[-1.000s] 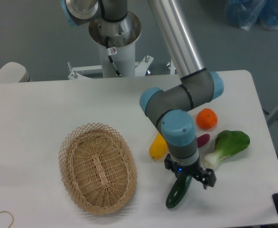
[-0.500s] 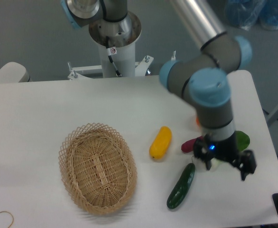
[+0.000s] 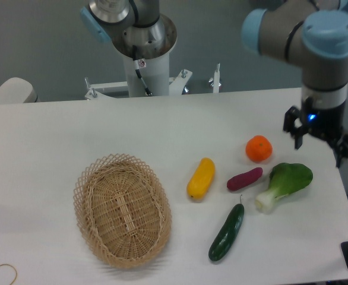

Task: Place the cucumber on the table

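Note:
The dark green cucumber (image 3: 226, 232) lies flat on the white table (image 3: 55, 136), near its front edge, stem tip pointing up and right. Nothing touches it. My gripper (image 3: 319, 141) is up at the right side of the table, well away from the cucumber, above and right of the bok choy. Its two fingers stand apart and hold nothing.
A woven wicker basket (image 3: 122, 209) sits left of the cucumber. A yellow vegetable (image 3: 201, 178), a small purple vegetable (image 3: 244, 179), an orange fruit (image 3: 259, 148) and a leafy bok choy (image 3: 284, 184) lie behind and right of the cucumber.
The gripper let go of the cucumber, which now rests on the table, then rose and moved right and back, away from it. The cucumber stays where it was set down.

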Controlling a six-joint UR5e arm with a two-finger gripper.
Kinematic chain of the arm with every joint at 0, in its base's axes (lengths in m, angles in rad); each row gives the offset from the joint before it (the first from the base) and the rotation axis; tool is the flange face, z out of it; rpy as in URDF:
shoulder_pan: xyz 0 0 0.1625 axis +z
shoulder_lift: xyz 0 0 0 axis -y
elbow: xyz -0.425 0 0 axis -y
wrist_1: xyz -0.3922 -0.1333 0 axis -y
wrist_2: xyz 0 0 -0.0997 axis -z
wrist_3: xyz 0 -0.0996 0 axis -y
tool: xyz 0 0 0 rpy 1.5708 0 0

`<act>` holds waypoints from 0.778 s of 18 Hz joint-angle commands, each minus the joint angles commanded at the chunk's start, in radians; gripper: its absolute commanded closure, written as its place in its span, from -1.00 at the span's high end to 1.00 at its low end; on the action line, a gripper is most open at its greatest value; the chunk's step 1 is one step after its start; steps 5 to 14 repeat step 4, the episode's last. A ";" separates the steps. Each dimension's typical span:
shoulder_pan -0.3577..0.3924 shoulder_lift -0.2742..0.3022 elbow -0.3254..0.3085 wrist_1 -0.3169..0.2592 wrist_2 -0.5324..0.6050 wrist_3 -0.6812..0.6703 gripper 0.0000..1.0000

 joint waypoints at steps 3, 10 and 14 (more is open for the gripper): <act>0.002 0.000 0.000 0.002 0.002 0.005 1.00; 0.002 0.000 0.000 0.002 0.000 0.003 1.00; 0.002 0.000 0.000 0.002 0.000 0.003 1.00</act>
